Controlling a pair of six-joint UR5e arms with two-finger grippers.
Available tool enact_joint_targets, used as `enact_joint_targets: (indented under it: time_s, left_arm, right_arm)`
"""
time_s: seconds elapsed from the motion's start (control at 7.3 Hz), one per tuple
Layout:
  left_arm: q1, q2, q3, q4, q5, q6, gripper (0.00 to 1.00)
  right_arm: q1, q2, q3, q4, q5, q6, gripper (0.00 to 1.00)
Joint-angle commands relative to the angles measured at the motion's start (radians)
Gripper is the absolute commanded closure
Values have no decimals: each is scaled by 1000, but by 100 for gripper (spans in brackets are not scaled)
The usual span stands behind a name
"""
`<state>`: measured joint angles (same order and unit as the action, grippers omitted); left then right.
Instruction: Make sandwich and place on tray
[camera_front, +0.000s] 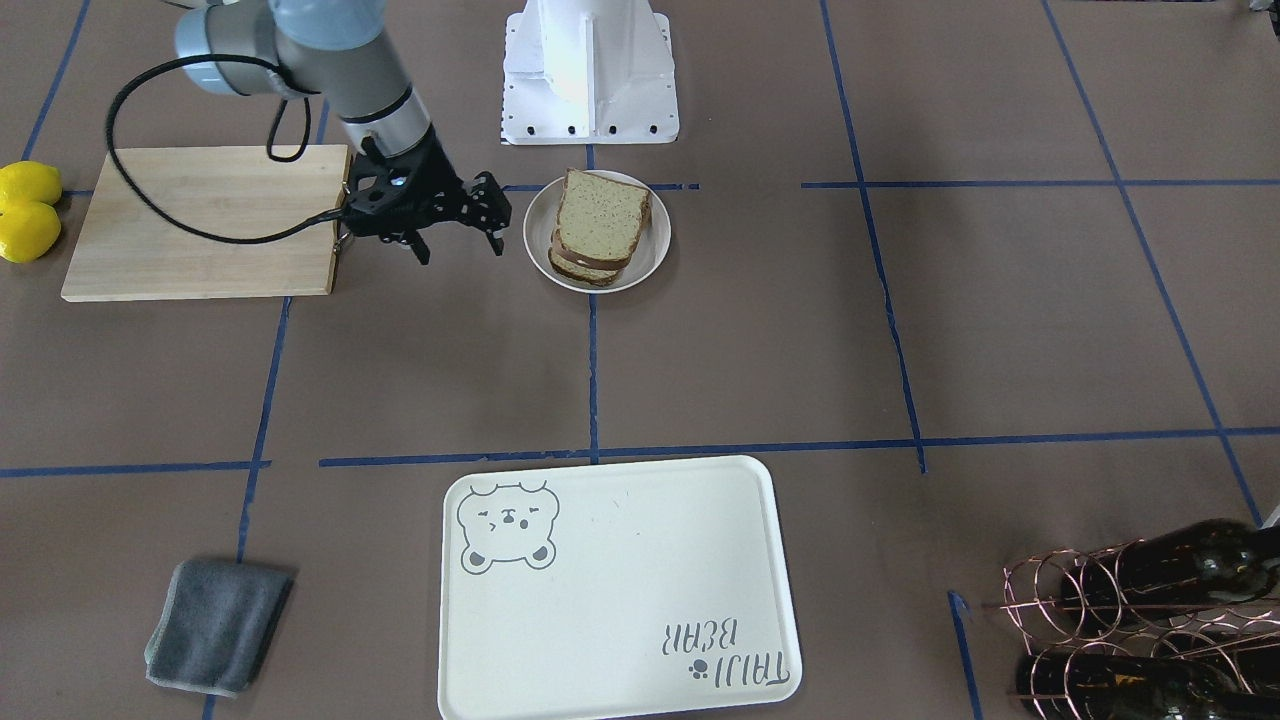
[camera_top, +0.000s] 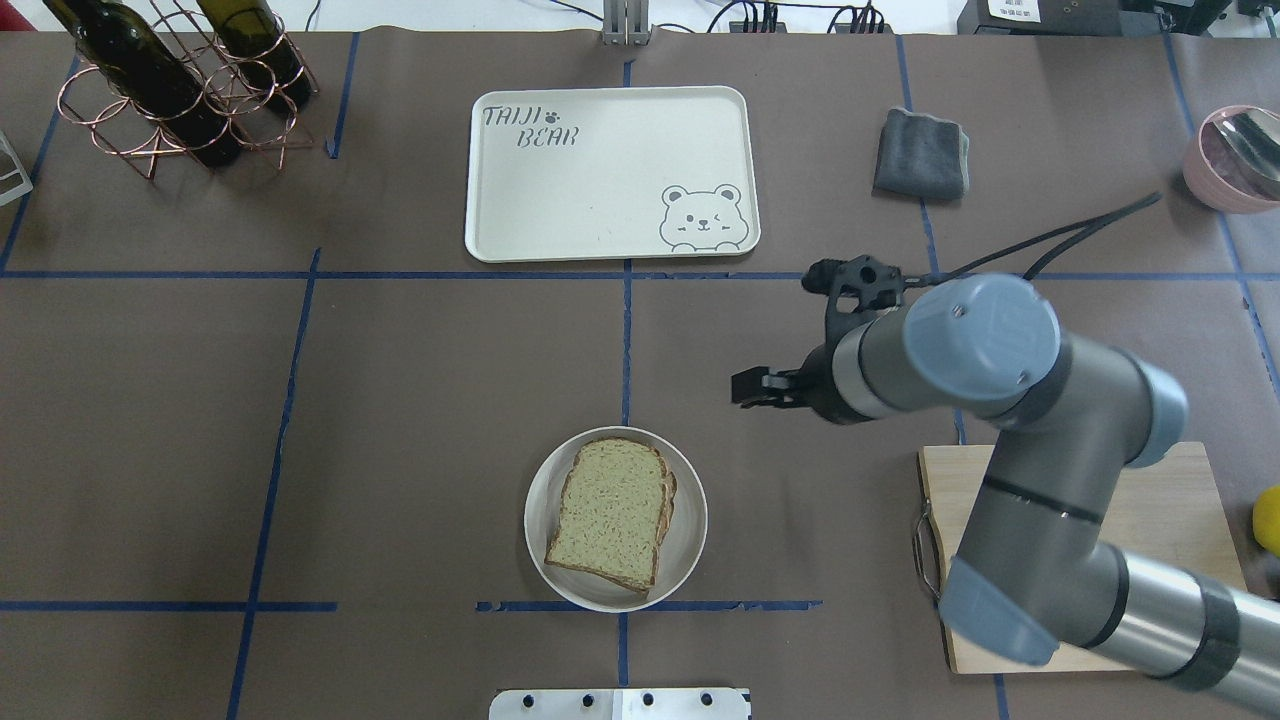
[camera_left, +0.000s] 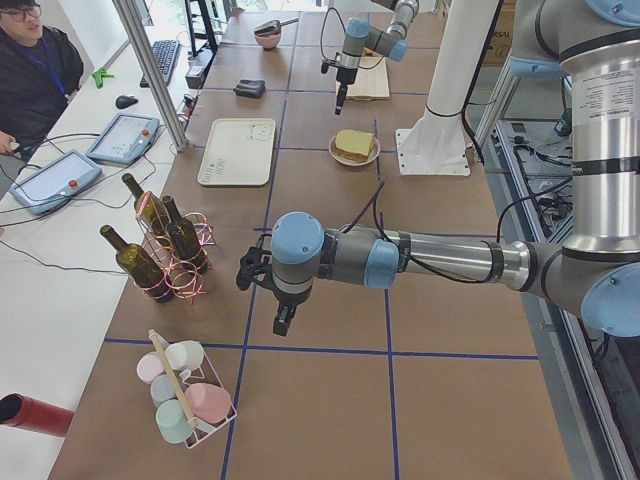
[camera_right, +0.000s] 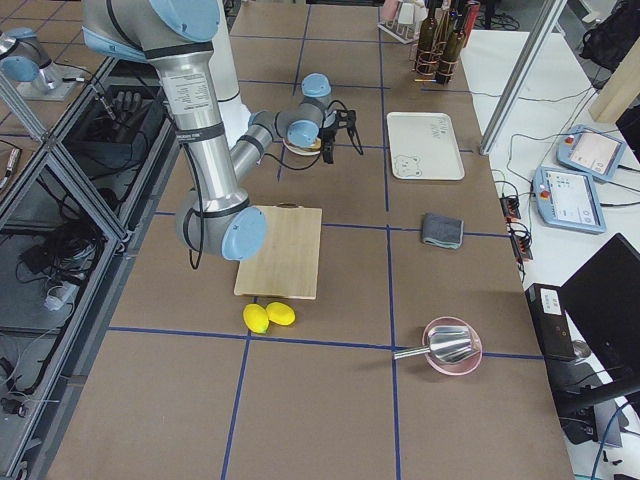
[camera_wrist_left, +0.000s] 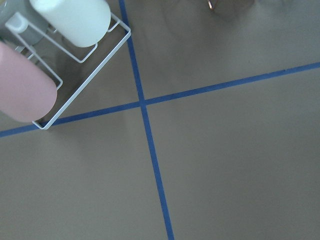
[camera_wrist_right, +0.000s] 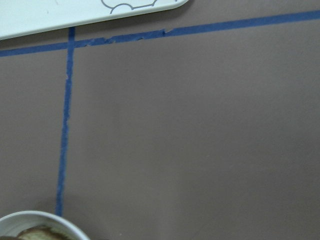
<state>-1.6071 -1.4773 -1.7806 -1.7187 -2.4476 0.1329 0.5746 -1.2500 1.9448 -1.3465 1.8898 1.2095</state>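
The sandwich (camera_front: 600, 228) is two tan speckled bread slices with dark crust, stacked on a round white dish (camera_front: 535, 232) at mid-table. It also shows in the overhead view (camera_top: 612, 512). A thin pale layer shows between the slices; no yolk is visible. The cream tray (camera_front: 620, 600) with the bear drawing lies bare across the table (camera_top: 600, 190). My right gripper (camera_front: 460, 252) hangs open and empty above the table, beside the dish and apart from it (camera_top: 748, 388). My left gripper (camera_left: 283, 322) shows only in the left side view, far from the dish; it is open and empty.
A wooden cutting board (camera_front: 200, 220) lies under my right arm, with two lemons (camera_front: 28, 212) beyond it. A grey cloth (camera_front: 218, 625) and a copper rack of bottles (camera_front: 1150, 620) flank the tray. A cup rack (camera_wrist_left: 60, 55) sits below my left wrist.
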Motion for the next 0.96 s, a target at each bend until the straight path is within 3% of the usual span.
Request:
enact_joint_targets:
  time_s: [0.0, 0.27, 0.55, 0.82]
  left_arm:
    - [4, -34, 47, -149, -11, -42, 0]
    - [50, -31, 21, -273, -48, -143, 0]
    - [194, -20, -31, -378, -33, -311, 0]
    - [351, -23, -146, -380, 66, -526, 0]
  right_arm:
    - [228, -113, -7, -80, 174, -422, 0]
    - [417, -199, -13, -188, 233, -821, 0]
    - [597, -283, -21, -241, 306, -1119, 0]
    - [771, -395, -68, -238, 397, -1377, 0]
